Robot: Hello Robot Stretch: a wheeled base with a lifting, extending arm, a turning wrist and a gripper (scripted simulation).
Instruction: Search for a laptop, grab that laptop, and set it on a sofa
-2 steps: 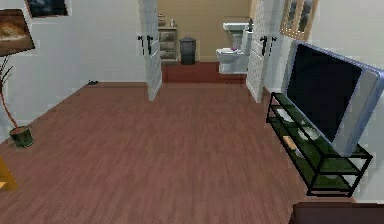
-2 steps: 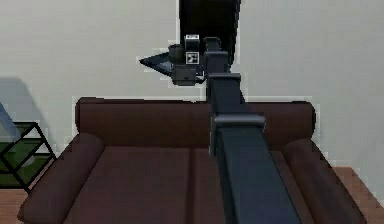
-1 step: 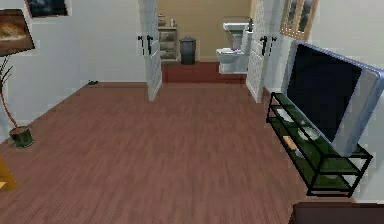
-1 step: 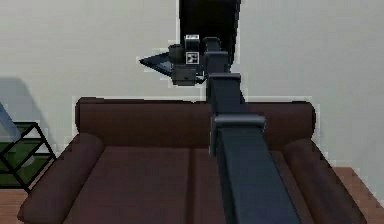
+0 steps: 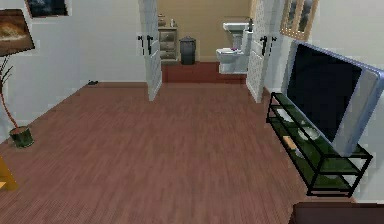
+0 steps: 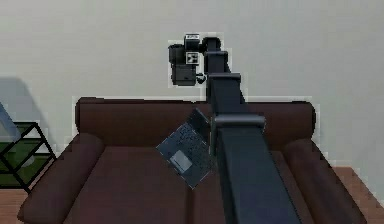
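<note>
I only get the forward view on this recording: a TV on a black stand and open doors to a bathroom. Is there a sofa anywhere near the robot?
Observer: Yes. The arm side view has a dark brown sofa against a pale wall.
Operator: Any laptop there?
Observer: A grey laptop shows tilted in front of the sofa's backrest, just left of the arm.
Operator: Is the end effector holding it?
Observer: No. The end effector shows higher up, against the wall above the backrest.

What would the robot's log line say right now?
laptop: tilted, seen against sofa | arm: stretched over sofa | held: no
</note>
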